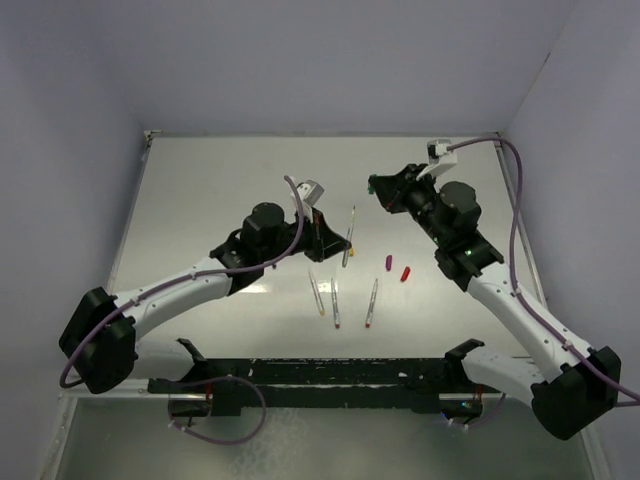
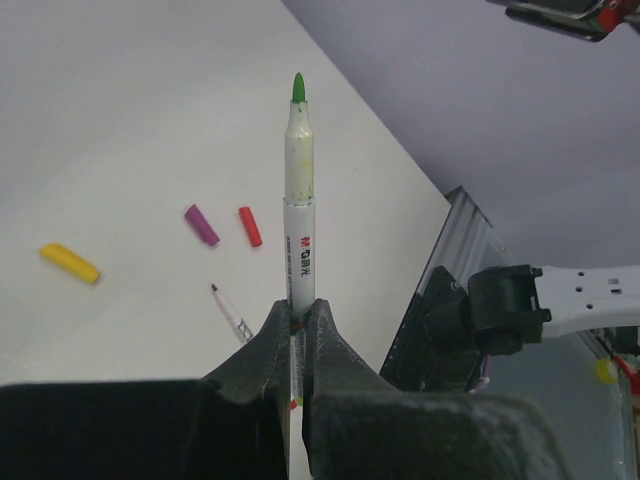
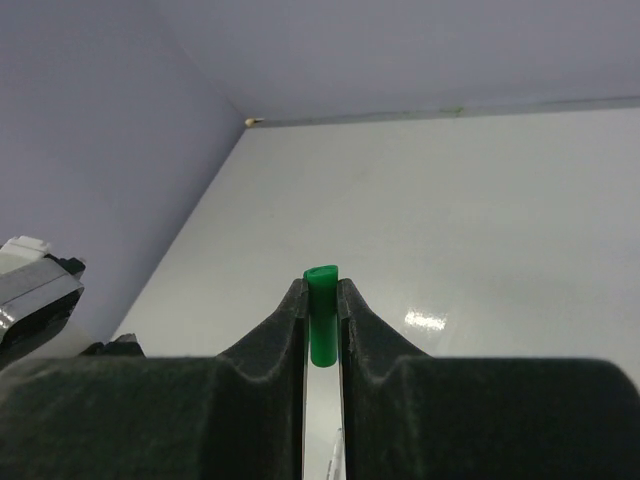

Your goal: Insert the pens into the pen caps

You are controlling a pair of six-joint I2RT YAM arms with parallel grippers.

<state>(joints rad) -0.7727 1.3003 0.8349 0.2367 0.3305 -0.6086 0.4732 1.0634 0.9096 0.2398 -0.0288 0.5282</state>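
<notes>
My left gripper (image 1: 335, 240) is shut on a pale pen with a green tip (image 2: 299, 200) and holds it above the table, tip pointing away in the left wrist view. My right gripper (image 1: 378, 185) is shut on the green cap (image 3: 321, 310), raised at the back right, apart from the pen. Three more pens lie side by side on the table (image 1: 317, 295), (image 1: 335, 303), (image 1: 372, 303). A purple cap (image 1: 387, 262) and a red cap (image 1: 406, 272) lie right of them. A yellow cap (image 2: 70, 263) shows in the left wrist view. The dark blue cap shows beside my left forearm in the top view.
The white table (image 1: 200, 190) is walled at the back and on both sides. A black frame (image 1: 330, 375) runs along the near edge between the arm bases. The right arm (image 2: 510, 305) shows beside the table edge in the left wrist view.
</notes>
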